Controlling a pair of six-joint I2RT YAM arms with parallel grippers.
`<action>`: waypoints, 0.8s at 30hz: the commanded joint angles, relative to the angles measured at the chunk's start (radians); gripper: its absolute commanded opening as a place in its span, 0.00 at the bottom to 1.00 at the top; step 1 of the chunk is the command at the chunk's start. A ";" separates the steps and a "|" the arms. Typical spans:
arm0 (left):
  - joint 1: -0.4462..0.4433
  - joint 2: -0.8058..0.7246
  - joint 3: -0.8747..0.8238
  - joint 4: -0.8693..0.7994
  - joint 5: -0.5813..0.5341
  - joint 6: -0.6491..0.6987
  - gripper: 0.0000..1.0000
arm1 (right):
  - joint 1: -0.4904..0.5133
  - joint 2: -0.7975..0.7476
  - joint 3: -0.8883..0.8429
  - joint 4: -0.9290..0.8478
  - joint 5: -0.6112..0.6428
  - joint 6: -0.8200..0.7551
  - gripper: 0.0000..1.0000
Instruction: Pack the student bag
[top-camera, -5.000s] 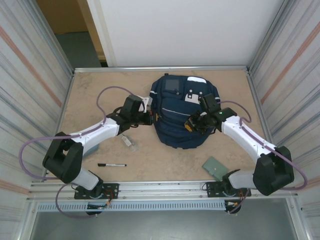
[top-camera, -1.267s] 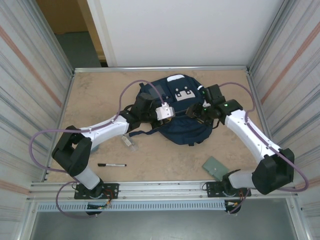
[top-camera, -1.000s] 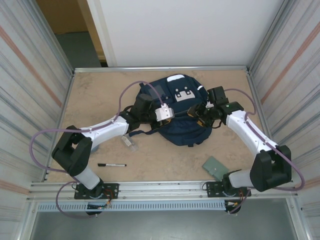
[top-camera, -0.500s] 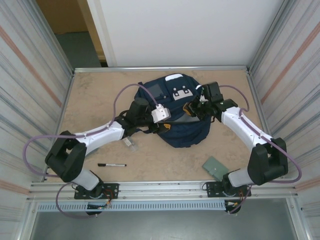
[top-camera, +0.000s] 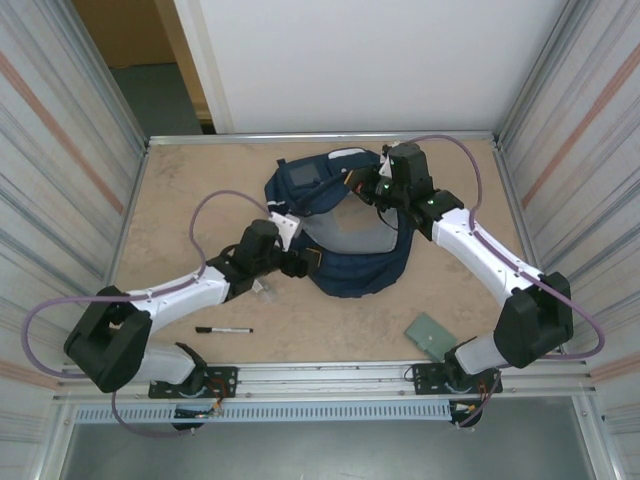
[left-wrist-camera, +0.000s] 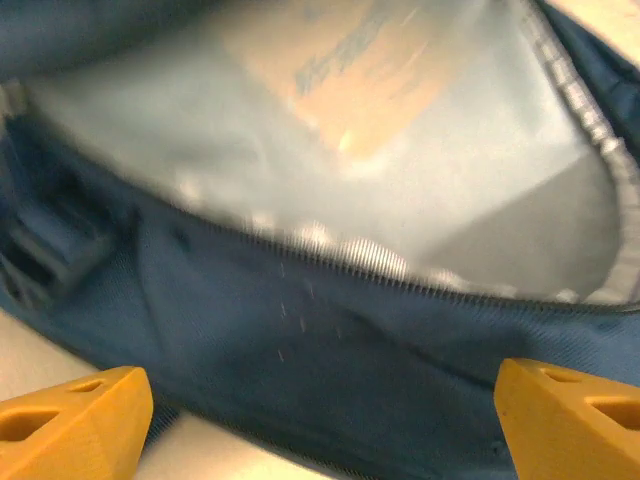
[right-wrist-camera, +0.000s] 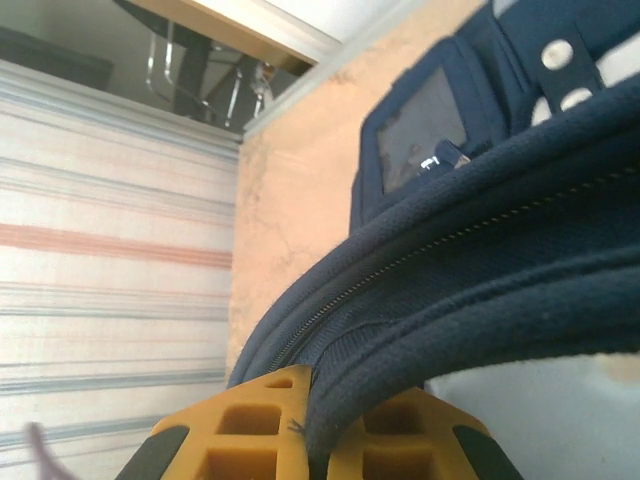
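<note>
The navy student bag (top-camera: 352, 276) lies mid-table with its main mouth pulled open, showing pale grey lining (top-camera: 357, 232). My right gripper (top-camera: 371, 189) is over the far side, shut on the bag's upper zipper rim (right-wrist-camera: 470, 280) and holding it up; in the right wrist view the yellow fingers (right-wrist-camera: 250, 430) pinch the padded edge. My left gripper (top-camera: 311, 262) is at the bag's near-left rim, open. In the left wrist view its yellow fingertips (left-wrist-camera: 72, 420) stand far apart, with navy fabric (left-wrist-camera: 330, 350) and the zipper edge ahead, nothing gripped.
A black pen (top-camera: 224, 329) lies near the front left. A grey-green flat card (top-camera: 432, 335) rests front right by the right arm's base. A small clear object (top-camera: 260, 284) sits under the left forearm. Metal rails and striped walls bound the table.
My left gripper let go of the bag, opened and drew back to the near rim. My right gripper shut on the upper rim and lifted it toward the far side, spreading the mouth open.
</note>
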 joint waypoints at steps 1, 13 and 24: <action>-0.023 0.023 -0.032 0.113 0.038 -0.232 0.85 | 0.004 0.008 0.011 0.176 -0.015 -0.034 0.01; -0.025 0.262 0.112 0.022 -0.147 -0.314 0.79 | -0.010 0.008 0.029 0.153 0.040 0.032 0.01; 0.124 0.221 0.197 -0.150 -0.238 -0.209 0.80 | -0.004 0.018 -0.157 0.179 0.085 0.108 0.04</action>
